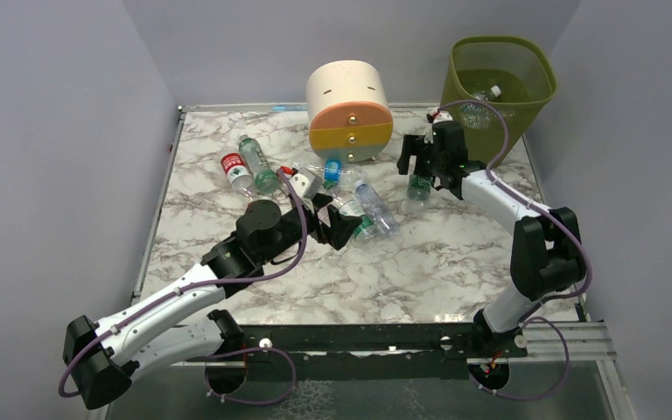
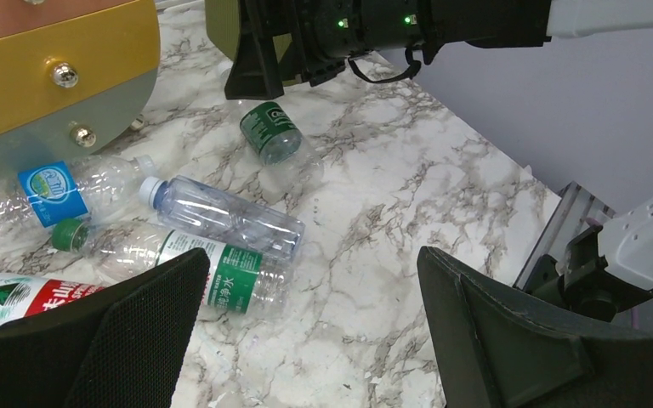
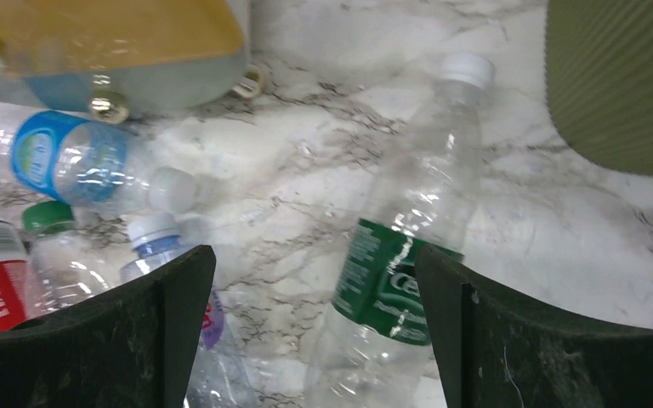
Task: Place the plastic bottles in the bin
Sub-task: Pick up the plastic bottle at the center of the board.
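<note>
**Q:** What do the plastic bottles [image 1: 376, 208] look like, and where are they?

**A:** They are small and clear. Most lie on their sides on the white marble-patterned worktop [image 1: 420, 271], clustered just in front of the round cream, orange and yellow drawer unit [image 1: 348, 109]. Among them are a red-labelled bottle [image 1: 237, 171], a blue-labelled bottle [image 2: 51, 191], a bare clear bottle with a pale cap [image 2: 221, 223] and a green-capped bottle with a green and white label [image 2: 212, 272].

**Q:** And the bin?

**A:** The tall olive-green mesh bin [image 1: 452, 87] stands to the right of the drawer unit in the overhead view, on the worktop's back corner. One white-capped clear bottle [image 1: 487, 94] lies inside it.

**Q:** How do the arms stand?

**A:** The right end effector [image 1: 418, 166] hangs in front of the drawer unit and to its right, fingers apart. Beneath it is a clear white-capped bottle with a dark green label [image 3: 387, 285]. In the wrist view this bottle lies between the two fingers, but I cannot tell whether they touch it. The left end effector [image 1: 337, 219] sits low in front of the drawer unit, beside the cluster. Its fingers are wide apart and hold nothing.
</note>
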`<state>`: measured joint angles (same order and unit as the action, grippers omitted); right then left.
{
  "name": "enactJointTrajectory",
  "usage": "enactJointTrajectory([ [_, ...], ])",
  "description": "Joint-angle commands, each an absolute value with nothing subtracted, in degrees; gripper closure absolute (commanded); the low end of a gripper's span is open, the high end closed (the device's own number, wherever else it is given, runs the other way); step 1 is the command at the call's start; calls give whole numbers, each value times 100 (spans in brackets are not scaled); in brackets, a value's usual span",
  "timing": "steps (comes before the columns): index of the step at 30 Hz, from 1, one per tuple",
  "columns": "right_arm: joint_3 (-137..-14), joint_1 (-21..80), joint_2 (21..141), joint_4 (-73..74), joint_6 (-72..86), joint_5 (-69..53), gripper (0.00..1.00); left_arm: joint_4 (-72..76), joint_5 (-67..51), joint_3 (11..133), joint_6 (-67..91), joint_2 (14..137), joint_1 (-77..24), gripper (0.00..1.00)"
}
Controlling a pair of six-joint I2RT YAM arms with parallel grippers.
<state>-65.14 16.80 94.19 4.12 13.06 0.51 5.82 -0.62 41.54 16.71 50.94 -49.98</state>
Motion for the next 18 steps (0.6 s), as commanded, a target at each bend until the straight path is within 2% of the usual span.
enactJointTrajectory([
  [1,-6516,1696,9713,1144,1561,713,10,510,-139,4261,1765,5106,-4990,1],
  [18,-6501,1696,10398,1200,1757,137,19,26,1,4234,2199,4725,-4986,1],
])
